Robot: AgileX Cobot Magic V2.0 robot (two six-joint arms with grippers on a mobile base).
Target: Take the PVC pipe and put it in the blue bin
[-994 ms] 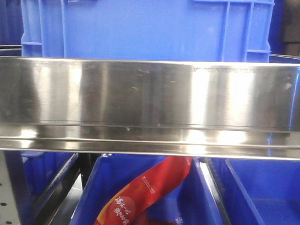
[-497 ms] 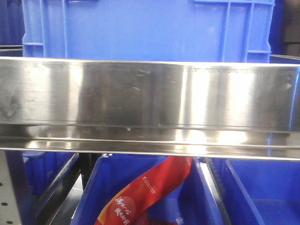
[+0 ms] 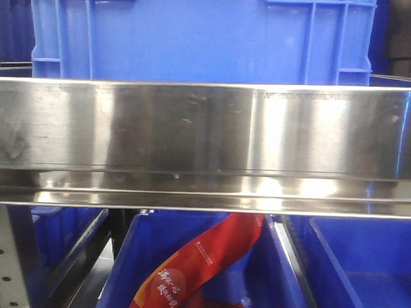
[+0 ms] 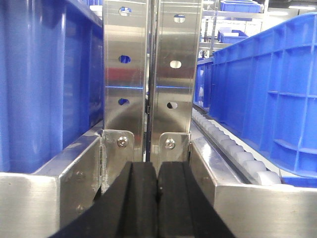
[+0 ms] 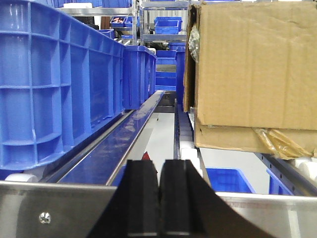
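A broad brushed-steel shelf rail [image 3: 206,144] blocks most of the front view, cutting off the large blue plastic crate [image 3: 199,35] above and a red printed pouch [image 3: 201,265] below. The brown cardboard box [image 5: 252,74] runs off frame. The left gripper [image 4: 157,198] and right gripper [image 5: 159,198] have their black fingers pressed together, holding nothing. No view shows the PVC pipe.

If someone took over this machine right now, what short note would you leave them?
Left gripper: shut, holding nothing, facing a steel upright.
Right gripper: shut, holding nothing, aimed down a roller lane between a blue crate and a cardboard box.
PVC pipe: not visible in any view.
Front view: steel rail, a blue bin below holding a red packet.
Done: nothing evident.
Left: find the pipe, grab it, place it in the bin.
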